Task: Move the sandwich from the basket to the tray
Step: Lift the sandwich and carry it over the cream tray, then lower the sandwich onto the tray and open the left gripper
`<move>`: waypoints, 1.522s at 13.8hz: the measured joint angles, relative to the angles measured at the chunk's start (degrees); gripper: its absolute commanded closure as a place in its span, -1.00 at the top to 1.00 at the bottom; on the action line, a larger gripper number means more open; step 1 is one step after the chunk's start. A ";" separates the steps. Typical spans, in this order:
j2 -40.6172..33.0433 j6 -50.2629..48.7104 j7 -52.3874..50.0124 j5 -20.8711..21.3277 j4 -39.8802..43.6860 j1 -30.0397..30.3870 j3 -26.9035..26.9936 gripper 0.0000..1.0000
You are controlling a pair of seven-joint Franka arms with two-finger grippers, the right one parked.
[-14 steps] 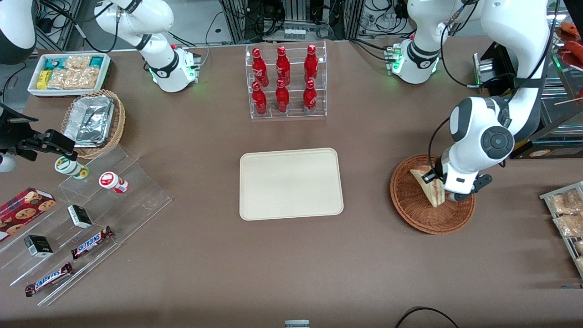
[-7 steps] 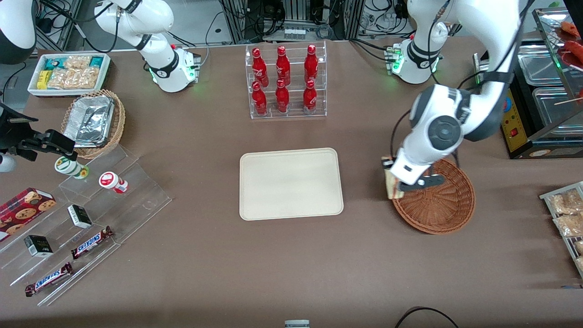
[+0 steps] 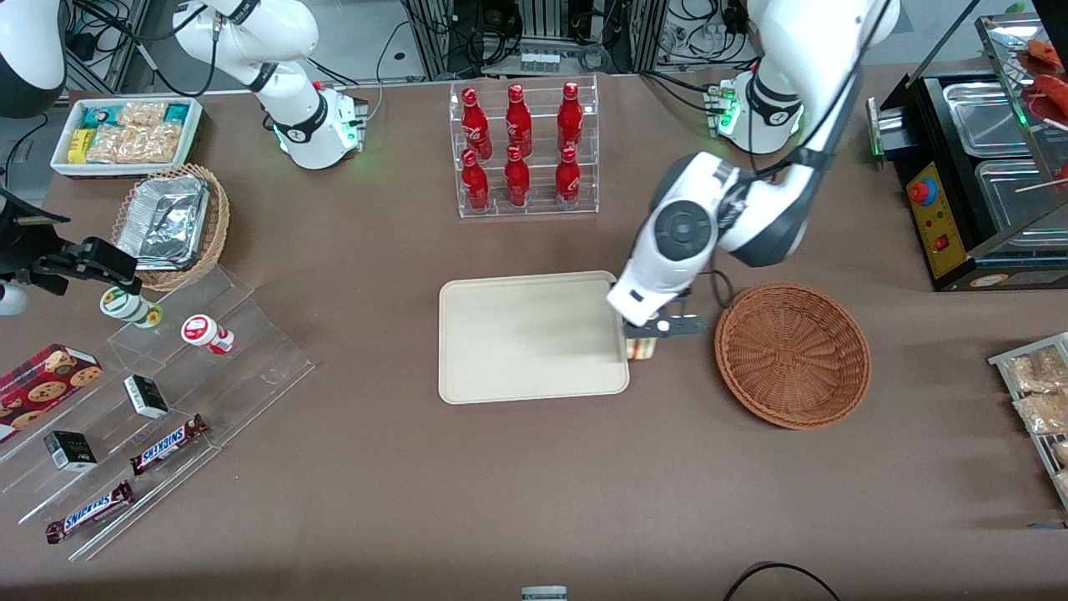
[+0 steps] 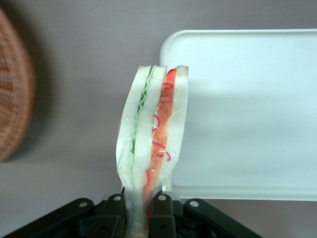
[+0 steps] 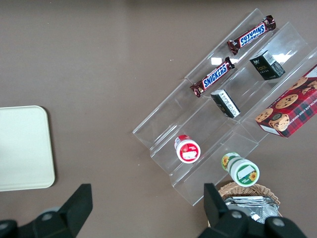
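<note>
The small triangular wedge sandwich of pale bread with red and green filling [image 4: 151,134] hangs clear of the table, pinched at one end between the black fingers [image 4: 161,213] of the left arm's gripper [image 3: 644,338], which are closed tight on it through its clear wrap. In the front view only a sliver of the sandwich [image 3: 641,349] shows under the white wrist, right at the edge of the flat rectangular cream-beige tray [image 3: 501,367] on the side toward the working arm, between that tray and the round reddish-brown woven wicker basket [image 3: 793,355], which now has nothing in it. The wrist camera gives what the front one hides: the layers stand edge-on, green filling on one side, red on the other, with a rounded corner of the tray [image 4: 257,99] under and beside the wedge and a curve of the basket [image 4: 12,99] nearby. Everything sits on a brown matte table [image 3: 501,484]. Farther from the front camera than the tray stands a clear acrylic rack of six red bottles [image 3: 521,150]. Toward the parked arm's end lie stepped clear acrylic shelves [image 3: 167,401] with Snickers bars [image 5: 219,77] (their lettering reads plainly also from the parked wrist), a red-lidded small cup [image 5: 187,148] and a red plaid cookie box [image 5: 287,111]
</note>
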 measured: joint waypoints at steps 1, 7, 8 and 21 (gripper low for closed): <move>1.97 0.01 -2.69 0.00 2.33 -1.85 0.00 -1.00; 13.47 0.02 -13.38 0.00 15.59 -8.83 0.03 -1.00; 14.93 0.02 -14.45 0.00 17.20 -9.66 0.02 -1.00; 23.51 -0.05 -19.97 0.04 25.63 -13.28 0.22 -1.00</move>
